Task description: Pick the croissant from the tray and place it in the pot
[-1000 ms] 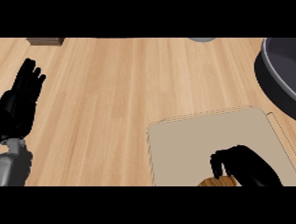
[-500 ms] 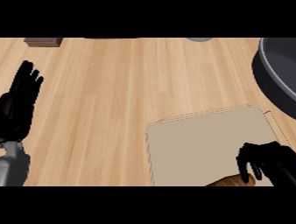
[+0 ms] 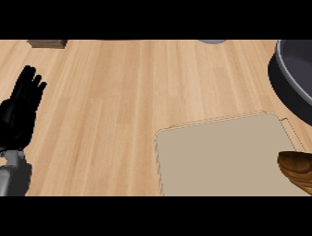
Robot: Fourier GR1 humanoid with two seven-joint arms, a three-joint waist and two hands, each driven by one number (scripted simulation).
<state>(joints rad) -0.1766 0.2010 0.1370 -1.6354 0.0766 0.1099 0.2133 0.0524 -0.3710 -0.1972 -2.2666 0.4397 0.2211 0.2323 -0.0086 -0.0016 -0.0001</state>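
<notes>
The brown, ridged croissant (image 3: 306,173) shows at the lower right edge of the head view, over the right rim of the beige tray (image 3: 220,154). What holds it is cut off by the picture's edge, and my right hand does not show at all. The dark pot (image 3: 307,85) stands at the right edge, beyond the tray's far right corner. My left hand (image 3: 14,117) rests open at the far left, fingers up, well away from tray and pot.
A small brown block (image 3: 47,44) lies at the counter's far left edge. A grey round object (image 3: 213,41) peeks in at the far edge, right of the middle. Bare wooden counter lies between my left hand and the tray.
My right hand, which was curled over the croissant on the tray's near edge, has moved right and left the view. The croissant now shows uncovered, further right.
</notes>
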